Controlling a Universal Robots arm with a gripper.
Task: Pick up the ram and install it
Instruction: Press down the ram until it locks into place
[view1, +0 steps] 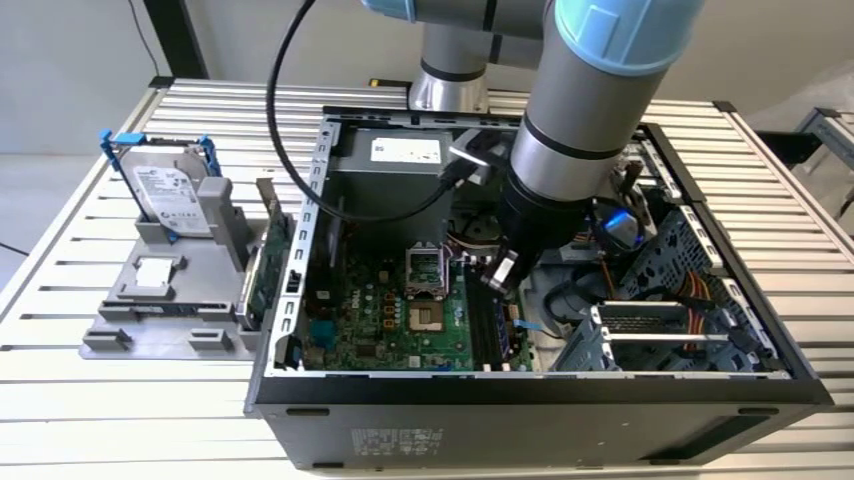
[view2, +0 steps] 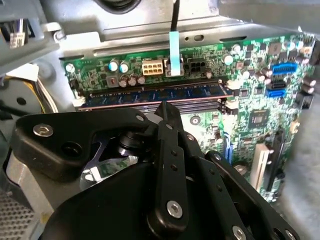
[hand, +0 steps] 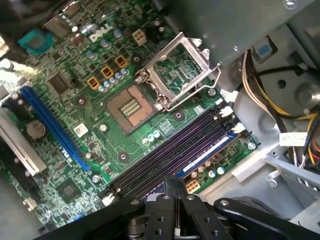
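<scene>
Black claw (view2: 165, 111) low over seated ram (view2: 155, 95)

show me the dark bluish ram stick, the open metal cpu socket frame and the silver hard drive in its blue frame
dark bluish ram stick (view2: 165, 93), second wrist view, middle of its face
open metal cpu socket frame (hand: 182, 70), first wrist view, lifted frame's centre
silver hard drive (view1: 171, 192), exterior view, label face
</scene>
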